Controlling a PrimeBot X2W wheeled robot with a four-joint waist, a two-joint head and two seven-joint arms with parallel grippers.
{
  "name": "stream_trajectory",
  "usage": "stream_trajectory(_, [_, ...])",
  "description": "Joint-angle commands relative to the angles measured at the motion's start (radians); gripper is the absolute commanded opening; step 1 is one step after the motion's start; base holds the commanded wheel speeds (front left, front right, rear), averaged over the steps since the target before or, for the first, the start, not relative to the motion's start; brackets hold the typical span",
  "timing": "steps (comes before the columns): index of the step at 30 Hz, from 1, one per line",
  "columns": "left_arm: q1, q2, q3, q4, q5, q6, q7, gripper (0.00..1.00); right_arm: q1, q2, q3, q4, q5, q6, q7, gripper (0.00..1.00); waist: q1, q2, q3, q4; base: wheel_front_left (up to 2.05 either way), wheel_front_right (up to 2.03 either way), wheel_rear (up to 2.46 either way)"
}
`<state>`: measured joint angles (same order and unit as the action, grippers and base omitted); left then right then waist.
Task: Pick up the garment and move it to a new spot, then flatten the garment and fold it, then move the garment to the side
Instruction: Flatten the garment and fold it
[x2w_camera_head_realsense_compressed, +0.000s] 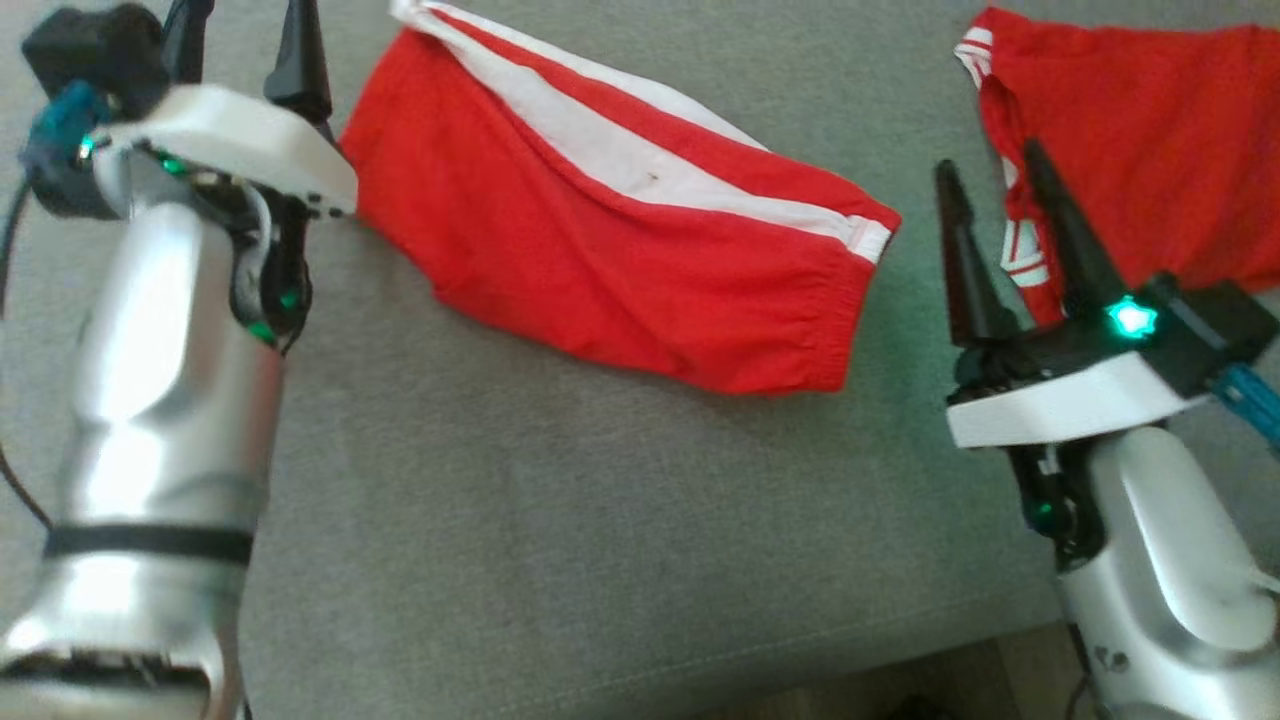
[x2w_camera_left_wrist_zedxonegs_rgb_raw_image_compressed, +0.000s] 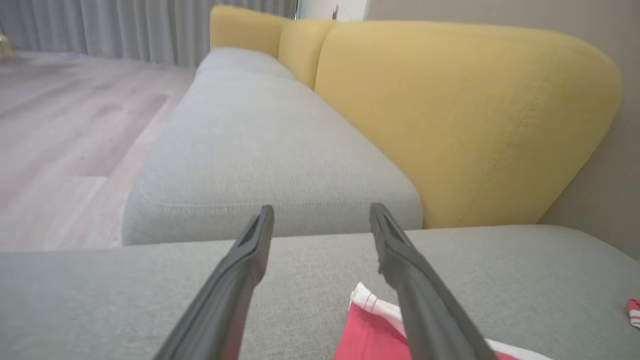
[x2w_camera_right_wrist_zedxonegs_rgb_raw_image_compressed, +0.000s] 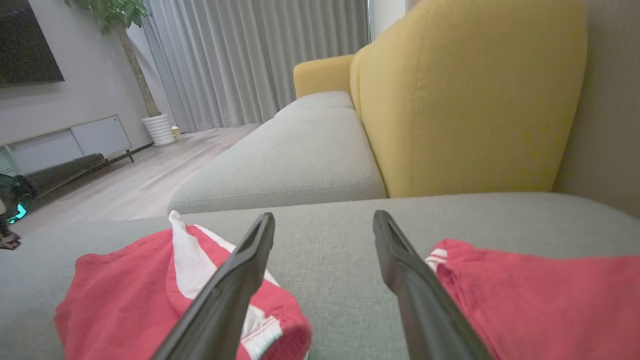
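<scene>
1. Across the grey sofa seat (x2w_camera_head_realsense_compressed: 560, 520) everything is lying flat. Its broad bare cushion is serving as the folding surface, with a yellow backrest (x2w_camera_left_wrist_zedxonegs_rgb_raw_image_compressed: 450, 115) rising behind.
2. Midway along the seat, the red shorts (x2w_camera_head_realsense_compressed: 620, 250) with white stripes are lying folded between the two arms. Folding is looking done, so the shift to the side is probably what is waiting.
3. Off to the right, a second red garment (x2w_camera_head_realsense_compressed: 1150, 170) is lying apart, likely set aside there.
4. At the shorts' left edge the left gripper (x2w_camera_head_realsense_compressed: 243, 40) is hovering, while the right gripper (x2w_camera_head_realsense_compressed: 988, 165) is hanging between the two garments.
5. On both, the fingers (x2w_camera_right_wrist_zedxonegs_rgb_raw_image_compressed: 235, 280) are standing spread wide and released, gripping nothing. Whether any is brushing cloth, I cannot tell.
</scene>
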<state>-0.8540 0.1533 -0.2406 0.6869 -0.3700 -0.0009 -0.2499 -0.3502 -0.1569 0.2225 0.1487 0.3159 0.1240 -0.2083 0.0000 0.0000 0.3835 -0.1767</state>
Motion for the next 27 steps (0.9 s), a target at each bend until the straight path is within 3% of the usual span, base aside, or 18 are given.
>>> stream_trajectory(1, [0.051,0.029,0.037,-0.104,0.021,0.019,-0.011,1.00,0.021,0.016,-0.014,-0.059,-0.031,0.007,-0.002,1.00,0.0000,0.0000,-0.021,0.025,0.00,0.00,0.00])
stream_trajectory(11, [0.412,0.012,0.044,-0.441,0.098,0.098,-0.012,1.00,0.140,0.048,-0.114,-0.161,-0.144,0.007,0.049,1.00,0.0000,0.0000,-0.094,0.074,0.00,0.00,0.00])
stream_trajectory(20, [0.589,0.015,0.027,-0.527,0.117,0.153,0.008,1.00,0.198,0.063,-0.123,-0.183,-0.158,0.007,0.095,1.00,0.0000,0.0000,-0.131,0.091,0.00,0.00,0.00])
stream_trajectory(27, [0.646,0.020,0.020,-0.554,0.109,0.162,0.020,1.00,0.214,0.069,-0.129,-0.188,-0.156,0.007,0.111,1.00,0.0000,0.0000,-0.143,0.097,0.00,0.00,0.00])
